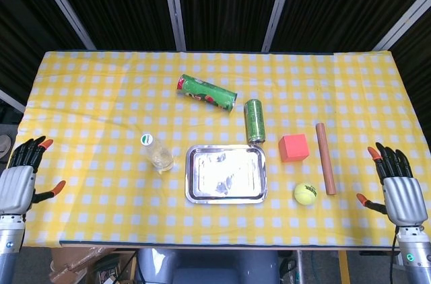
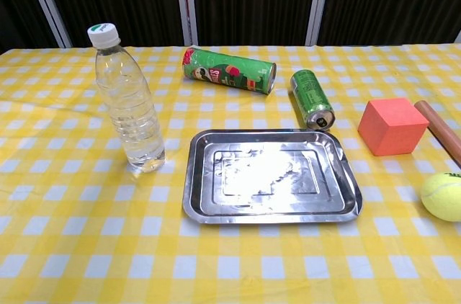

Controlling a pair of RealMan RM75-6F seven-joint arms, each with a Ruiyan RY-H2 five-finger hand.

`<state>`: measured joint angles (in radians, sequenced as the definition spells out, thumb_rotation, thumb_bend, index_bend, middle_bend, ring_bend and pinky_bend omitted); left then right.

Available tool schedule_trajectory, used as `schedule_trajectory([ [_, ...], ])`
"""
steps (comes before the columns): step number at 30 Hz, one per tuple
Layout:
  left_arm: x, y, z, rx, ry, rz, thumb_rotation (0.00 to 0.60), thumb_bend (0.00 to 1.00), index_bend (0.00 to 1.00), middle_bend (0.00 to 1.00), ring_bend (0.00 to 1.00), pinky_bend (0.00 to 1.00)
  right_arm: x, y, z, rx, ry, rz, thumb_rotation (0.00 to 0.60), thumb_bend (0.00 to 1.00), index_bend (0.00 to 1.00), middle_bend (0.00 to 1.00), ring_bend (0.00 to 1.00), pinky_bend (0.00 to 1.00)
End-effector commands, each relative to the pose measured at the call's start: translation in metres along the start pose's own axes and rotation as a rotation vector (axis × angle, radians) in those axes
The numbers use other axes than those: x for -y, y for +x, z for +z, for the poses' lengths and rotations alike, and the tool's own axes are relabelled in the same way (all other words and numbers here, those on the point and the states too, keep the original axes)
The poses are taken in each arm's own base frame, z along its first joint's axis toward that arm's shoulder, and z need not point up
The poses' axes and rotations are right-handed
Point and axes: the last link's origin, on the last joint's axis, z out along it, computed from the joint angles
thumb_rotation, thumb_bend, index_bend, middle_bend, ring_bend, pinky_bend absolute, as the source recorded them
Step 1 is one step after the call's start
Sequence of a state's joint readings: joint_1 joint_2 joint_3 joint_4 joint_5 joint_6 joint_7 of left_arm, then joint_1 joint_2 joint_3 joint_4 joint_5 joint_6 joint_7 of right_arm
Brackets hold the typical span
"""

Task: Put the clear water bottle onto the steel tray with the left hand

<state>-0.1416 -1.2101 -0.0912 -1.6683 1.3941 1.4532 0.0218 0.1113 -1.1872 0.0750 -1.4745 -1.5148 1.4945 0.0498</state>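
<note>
Plainly, both hands hang off the table's near corners in the head view, holding nothing; the left hand has its fingers spread and thumb out, clear of the yellow checked tablecloth at the left edge; the right hand is likewise splayed and empty at the right edge; neither touches any object, and neither shows in the chest view; both forearms are cut off by the bottom of the frame.

On the cloth, the steel tray lies flat near the front centre, bare, its shiny floor washed out by glare; the clear water bottle stands upright just left of the tray, not touching it, white cap on; its label, if any, cannot be made out; the green snack tube lies on its side behind the tray; the wooden rod lies to the right, mostly cut off in the chest view; the green can lies on its side at the tray's far right corner; the orange cube sits right of the tray; the tennis ball is clipped by the right edge.
</note>
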Motion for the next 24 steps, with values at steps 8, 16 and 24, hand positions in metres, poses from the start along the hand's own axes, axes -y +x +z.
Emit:
schedule_trajectory([
  [8,-0.004,-0.011,0.008,0.019,0.007,-0.103,0.600,0.22,0.11,0.05,0.00,0.00,-0.001,0.001,-0.002,0.005,0.002,0.022,0.600,0.05,0.01,0.00,0.00,0.00],
  [16,-0.042,-0.034,0.041,0.264,-0.020,-0.606,0.600,0.21,0.11,0.05,0.00,0.00,-0.002,0.002,0.002,0.016,0.001,0.048,0.600,0.05,0.01,0.00,0.00,0.00],
  [24,-0.080,-0.052,0.067,0.324,-0.067,-0.663,0.600,0.21,0.11,0.04,0.00,0.00,-0.003,-0.001,0.001,0.034,0.001,0.062,0.600,0.05,0.01,0.00,0.00,0.00],
])
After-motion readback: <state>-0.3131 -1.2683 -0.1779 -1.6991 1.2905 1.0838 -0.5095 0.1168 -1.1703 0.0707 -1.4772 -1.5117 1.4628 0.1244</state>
